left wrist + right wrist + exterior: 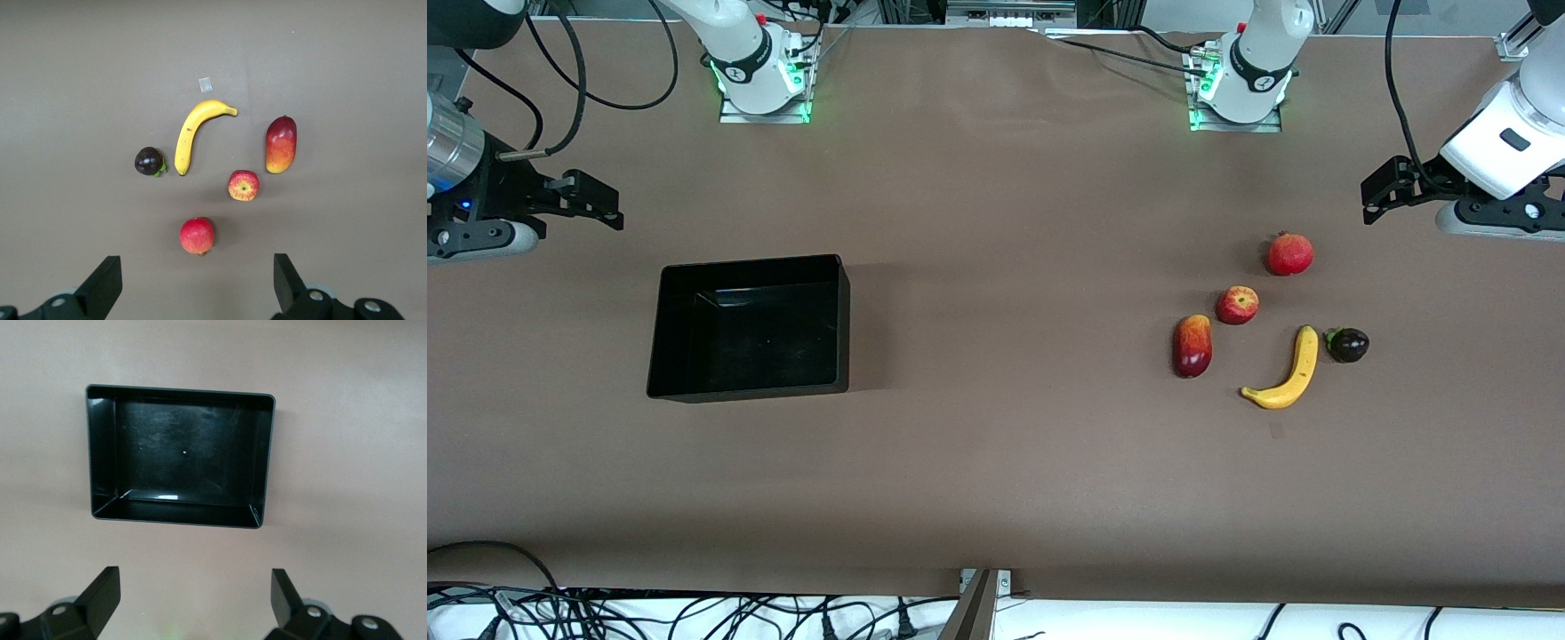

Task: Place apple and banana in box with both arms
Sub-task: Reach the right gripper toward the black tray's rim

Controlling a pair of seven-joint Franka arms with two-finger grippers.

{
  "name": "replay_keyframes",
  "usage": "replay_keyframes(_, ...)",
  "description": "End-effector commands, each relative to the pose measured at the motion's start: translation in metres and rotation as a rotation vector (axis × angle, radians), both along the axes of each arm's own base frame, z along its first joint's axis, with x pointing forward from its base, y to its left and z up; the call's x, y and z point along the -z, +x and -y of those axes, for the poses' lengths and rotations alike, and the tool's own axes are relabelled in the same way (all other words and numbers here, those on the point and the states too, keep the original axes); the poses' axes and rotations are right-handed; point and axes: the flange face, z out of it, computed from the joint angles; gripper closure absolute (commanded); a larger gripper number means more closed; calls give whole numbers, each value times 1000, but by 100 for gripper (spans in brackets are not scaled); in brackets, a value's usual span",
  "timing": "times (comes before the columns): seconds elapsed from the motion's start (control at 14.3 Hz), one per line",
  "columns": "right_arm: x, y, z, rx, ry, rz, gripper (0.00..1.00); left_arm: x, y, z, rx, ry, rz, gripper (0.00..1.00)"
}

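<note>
The left arm waits and the right arm is moving, both pulled back to the ends of the bench (996, 498).

Left gripper (1383, 191): hangs above bare bench at the left arm's end, over the spot near the pomegranate (1290, 254); jaws wide apart, nothing between them. The left wrist view confirms it, with its two fingertips (100, 283) spread and all five fruits lying in the gap.

Right gripper (600, 203): hangs above bare bench at the right arm's end, near the box (665, 293); jaws wide apart, holding nothing. The right wrist view shows its fingertips (101, 592) spread with the box in the gap.

Fruit cluster, front view:
- apple (1237, 305) at centre, on the bench, touching nothing.
- pomegranate at 1 o'clock from the apple.
- mango (1192, 346) at 7 o'clock, just beside it.
- banana (1289, 372) at 5 o'clock, flat on the bench.
- dark purple fruit (1348, 344) just beside the banana's upper end; contact unclear.

Only the left wrist view shows the apple's dimpled top and a small pale square (205, 85) near the banana's tip. Only the right wrist view looks straight into the box: glossy floor, nothing inside. Box and fruit lie well apart.
</note>
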Motion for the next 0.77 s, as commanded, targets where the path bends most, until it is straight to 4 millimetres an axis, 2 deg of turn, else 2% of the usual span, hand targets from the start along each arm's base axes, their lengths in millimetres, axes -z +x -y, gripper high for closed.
replay_keyframes(0.0, 20, 6, 6, -6, -44, -17, 0, -6, 1, 3, 8, -5, -9, 0)
replay_keyframes(0.14, 33, 7, 10, -10, -72, -10, 0, -6, 1, 3, 8, -5, -9, 0)
replay_keyframes(0.35, 75, 9, 19, 1, -80, -17, 0, -6, 1, 3, 7, -5, -11, 0)
replay_keyframes(0.49, 117, 12, 35, 29, -77, -21, 0, -7, 0, 6, 12, -5, -9, 0)
replay_keyframes(0.56, 145, 16, 38, 33, -81, -29, 0, -6, 0, 7, 12, -5, -11, 0)
replay_keyframes(0.7, 198, 29, 59, 63, -95, -41, 0, -6, 0, 8, 8, -7, -11, 0)
